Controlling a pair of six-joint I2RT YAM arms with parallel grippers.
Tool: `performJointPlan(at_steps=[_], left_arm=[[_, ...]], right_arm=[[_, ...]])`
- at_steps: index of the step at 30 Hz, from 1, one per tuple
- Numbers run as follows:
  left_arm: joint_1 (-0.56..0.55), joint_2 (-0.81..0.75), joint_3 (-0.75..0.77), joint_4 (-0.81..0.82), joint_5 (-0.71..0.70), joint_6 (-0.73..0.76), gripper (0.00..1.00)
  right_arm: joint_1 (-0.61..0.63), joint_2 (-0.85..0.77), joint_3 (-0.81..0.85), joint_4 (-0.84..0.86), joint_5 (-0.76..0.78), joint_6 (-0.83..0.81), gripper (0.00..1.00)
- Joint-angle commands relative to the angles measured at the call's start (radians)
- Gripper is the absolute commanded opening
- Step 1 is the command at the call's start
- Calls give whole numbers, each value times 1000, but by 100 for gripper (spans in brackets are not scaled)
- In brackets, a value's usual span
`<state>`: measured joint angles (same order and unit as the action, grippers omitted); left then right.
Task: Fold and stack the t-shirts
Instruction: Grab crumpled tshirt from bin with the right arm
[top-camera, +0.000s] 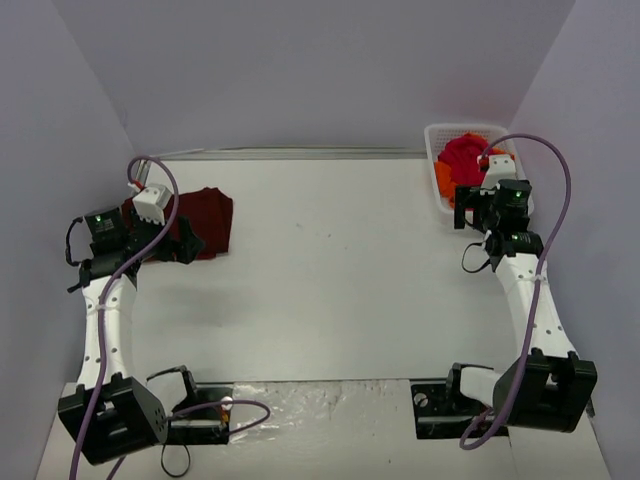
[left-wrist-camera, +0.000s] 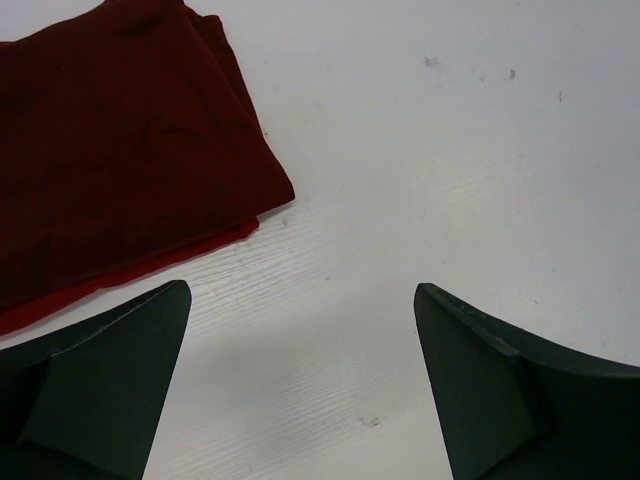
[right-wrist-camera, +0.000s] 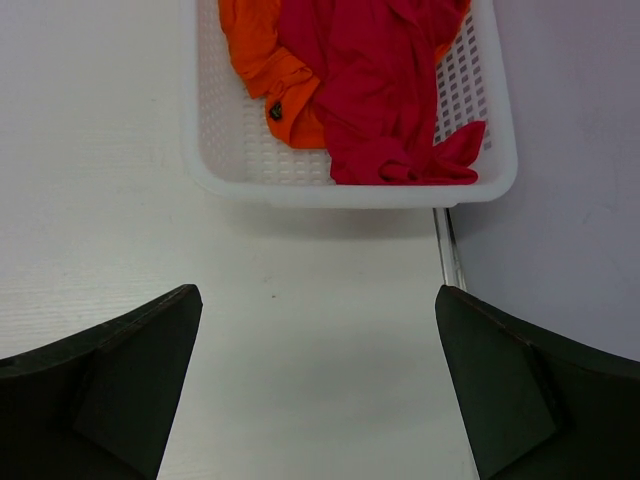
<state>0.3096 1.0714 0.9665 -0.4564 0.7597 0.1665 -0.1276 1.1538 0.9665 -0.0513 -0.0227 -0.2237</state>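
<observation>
A dark maroon t-shirt (top-camera: 208, 218) lies folded flat on the white table at the left; in the left wrist view the maroon t-shirt (left-wrist-camera: 120, 150) fills the upper left corner. My left gripper (top-camera: 190, 243) (left-wrist-camera: 302, 290) hovers open just beside its near right corner, over bare table. A bright red t-shirt (top-camera: 463, 155) (right-wrist-camera: 380, 90) and an orange t-shirt (top-camera: 442, 178) (right-wrist-camera: 262, 50) lie crumpled in a white lattice basket (top-camera: 432, 135) (right-wrist-camera: 350, 190) at the back right. My right gripper (top-camera: 468, 208) (right-wrist-camera: 318, 292) stands open just short of the basket, holding nothing.
Pale walls close in the table on the left, back and right. A thin metal strip (right-wrist-camera: 447, 245) runs along the table's right edge beside the basket. Both arm bases (top-camera: 190, 415) and their cables sit at the near edge.
</observation>
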Motion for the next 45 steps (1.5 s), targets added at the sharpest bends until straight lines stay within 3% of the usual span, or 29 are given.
performJointPlan(at_steps=[1,6,13,22,31,33,34,36,37,39,40,42,45], left_arm=[[5,-22,15,-10,23,39,94],[6,-30,24,-37,0,65,94],[8,-42,24,-54,-14,102,94],[10,-4,20,-54,-26,116,94],[10,30,18,-53,-37,114,94],[10,39,20,-53,-39,114,94],[10,39,20,-53,-40,116,94],[10,39,18,-54,-46,117,94],[10,39,18,-56,-49,117,94],[10,33,18,-56,-53,119,94],[10,32,18,-56,-57,119,94],[10,32,15,-56,-57,120,94],[11,32,15,-56,-59,122,94]], right_arm=[[2,114,156,41,70,-61,100],[-24,357,381,106,213,-42,100],[-52,691,517,192,250,1,95],[-58,980,718,231,250,-2,96],[-56,1158,893,215,271,-28,96],[-56,1193,925,211,271,-35,88],[-56,1204,936,203,273,-36,74],[-56,1236,960,191,271,-37,62],[-56,1244,980,183,270,-37,47],[-56,1265,998,176,265,-37,30],[-56,1270,1014,168,261,-36,12],[-56,1279,1025,159,250,-34,0],[-56,1278,1031,145,234,-32,0]])
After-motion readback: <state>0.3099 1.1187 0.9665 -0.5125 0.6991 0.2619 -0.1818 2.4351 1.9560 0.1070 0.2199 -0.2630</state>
